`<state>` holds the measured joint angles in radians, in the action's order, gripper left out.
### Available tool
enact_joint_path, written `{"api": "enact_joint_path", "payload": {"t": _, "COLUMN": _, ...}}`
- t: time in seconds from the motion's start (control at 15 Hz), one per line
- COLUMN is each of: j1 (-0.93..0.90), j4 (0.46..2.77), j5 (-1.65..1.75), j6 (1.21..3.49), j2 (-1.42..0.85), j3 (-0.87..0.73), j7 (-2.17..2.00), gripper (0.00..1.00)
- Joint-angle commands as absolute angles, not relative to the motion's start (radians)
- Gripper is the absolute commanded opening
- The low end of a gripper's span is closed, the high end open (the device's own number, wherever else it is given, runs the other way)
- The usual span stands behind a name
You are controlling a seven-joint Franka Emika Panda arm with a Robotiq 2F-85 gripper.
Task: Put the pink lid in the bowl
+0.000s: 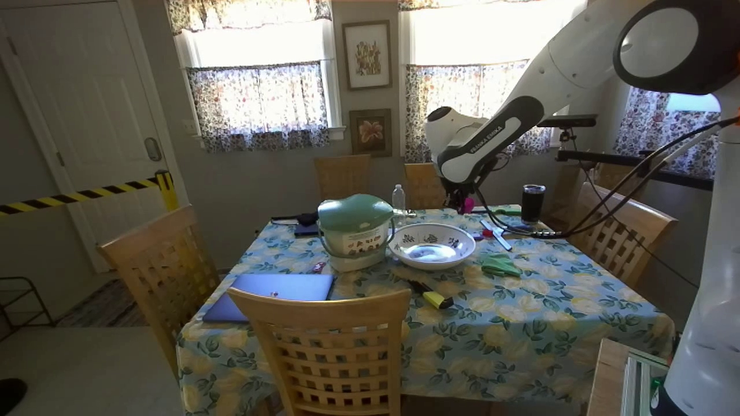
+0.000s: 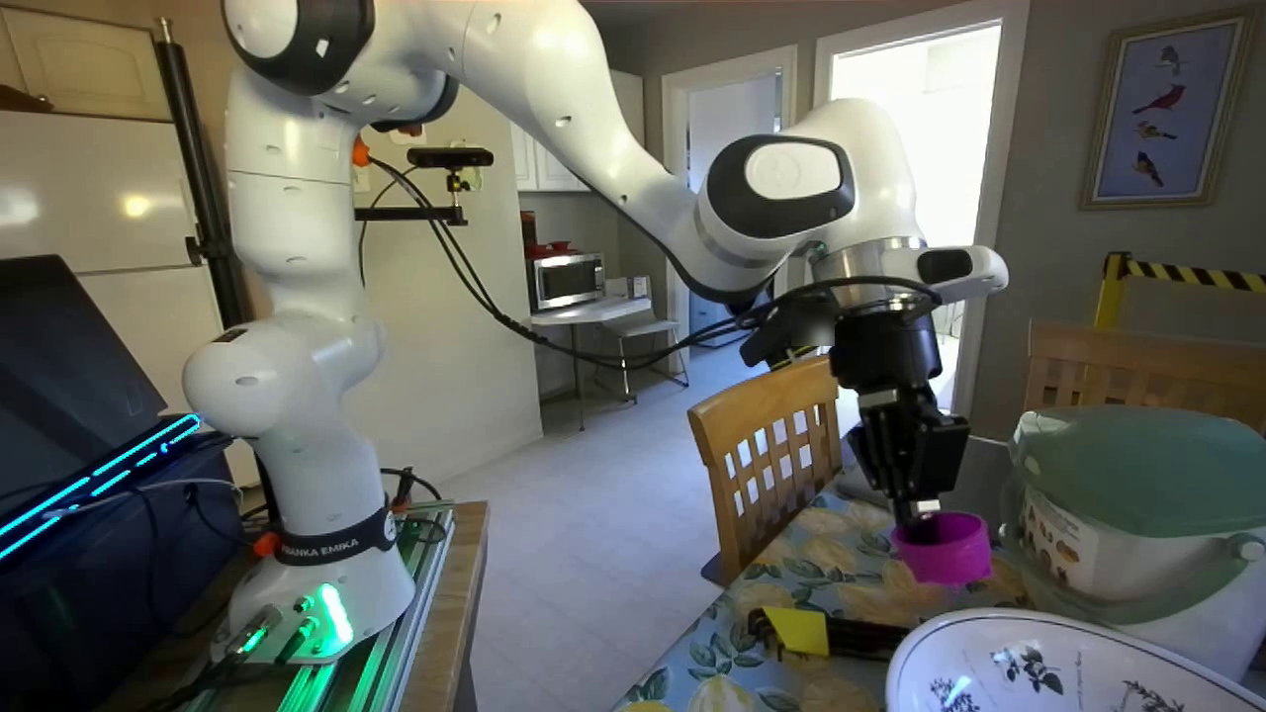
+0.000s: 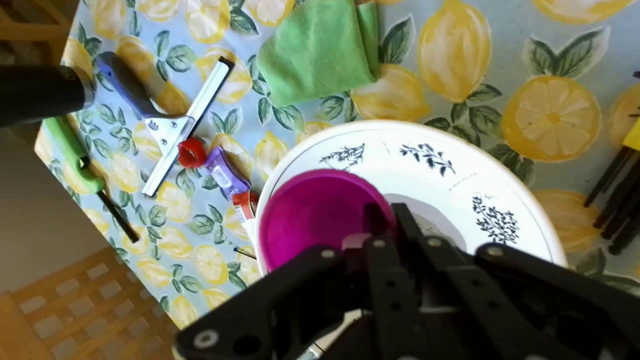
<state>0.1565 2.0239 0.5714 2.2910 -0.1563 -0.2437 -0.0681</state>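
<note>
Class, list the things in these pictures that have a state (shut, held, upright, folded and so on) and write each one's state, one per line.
Pink lid: held, hollow side up
Gripper: shut on that lid
Bowl: upright
Green-lidded pot: closed
Laptop: shut
Green cloth: loosely folded
Squeegee: lying flat
Dark tumbler: upright
Clear bottle: upright
White door: shut

Daylight burns out the windows [image 1: 257, 43] at eleven and one o'clock in an exterior view, and the wall [image 1: 260, 176] below them is grey and dim. There, bluish glare pools in the bowl [image 1: 430, 252] toward four o'clock, and the door [image 1: 75, 104] near ten leans with wide-angle stretch. In an exterior view, a doorway [image 2: 920, 148] at two o'clock is blown out. In my wrist view, the lemon-print cloth [image 3: 460, 90] is bright and clear; my gripper [image 3: 387, 221], at five o'clock, is dark and soft-focused.
</note>
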Motion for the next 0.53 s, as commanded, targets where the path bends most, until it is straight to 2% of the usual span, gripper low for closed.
{"api": "enact_joint_path", "payload": {"t": 0.0, "j1": 0.162, "j4": 2.024, "j5": 0.572, "j6": 2.293, "j2": -0.156, "j3": -0.235, "j7": -0.066, "gripper": 0.07}}
{"api": "enact_joint_path", "payload": {"t": 0.13, "j1": 0.165, "j4": 2.025, "j5": 0.572, "j6": 2.297, "j2": -0.156, "j3": -0.237, "j7": -0.062, "gripper": 0.07}}
{"api": "enact_joint_path", "payload": {"t": 0.2, "j1": 0.166, "j4": 2.025, "j5": 0.572, "j6": 2.298, "j2": -0.156, "j3": -0.238, "j7": -0.061, "gripper": 0.02}}
{"api": "enact_joint_path", "payload": {"t": 0.47, "j1": 0.176, "j4": 1.954, "j5": 0.517, "j6": 2.375, "j2": -0.220, "j3": -0.225, "j7": 0.018, "gripper": 0.02}}
